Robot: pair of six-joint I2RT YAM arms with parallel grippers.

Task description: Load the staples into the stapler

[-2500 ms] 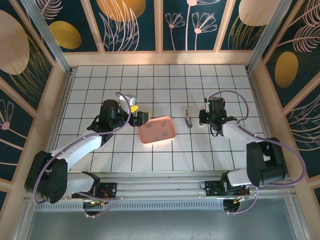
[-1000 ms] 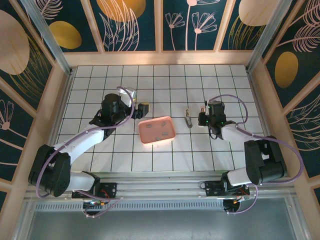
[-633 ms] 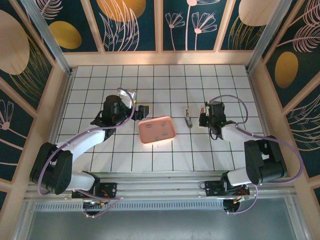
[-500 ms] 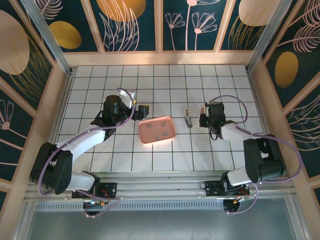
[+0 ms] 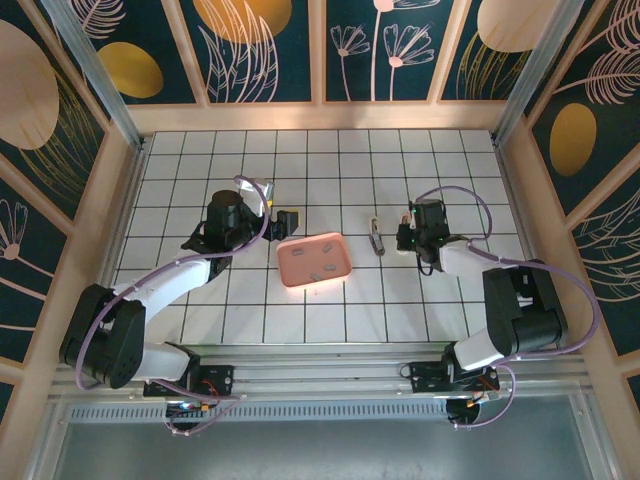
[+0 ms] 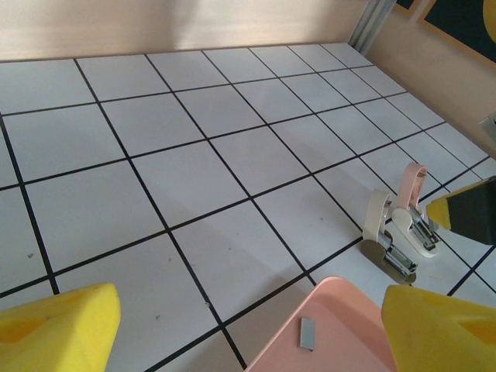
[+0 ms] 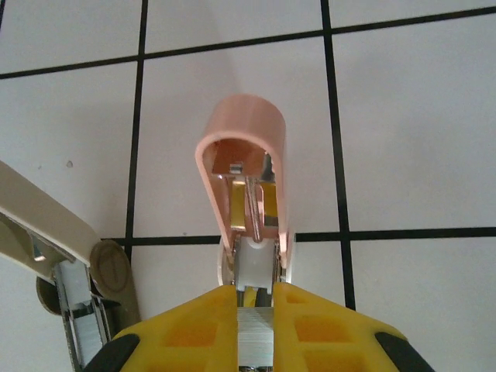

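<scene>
2 grippers flank the pink tray point(image 5: 284, 264): the left gripper point(image 5: 285, 218), jaws wide and empty, hovers left of it, we judge to fetch the staples point(image 5: 327, 267) inside, while the right gripper point(image 7: 254, 298), jaws shut, noses the opened stapler point(image 7: 244, 155) right of it, perhaps bracing it.

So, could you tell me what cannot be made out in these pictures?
Top view: the single staples in each strip in the pink tray are too small to count; the stapler too small to show whether it is loaded.
Left wrist view: the tray is cut off by the bottom edge and the left gripper.
Right wrist view: the fingers of the right gripper hide most of the silvery piece between them; strip or stapler part, unclear.
</scene>
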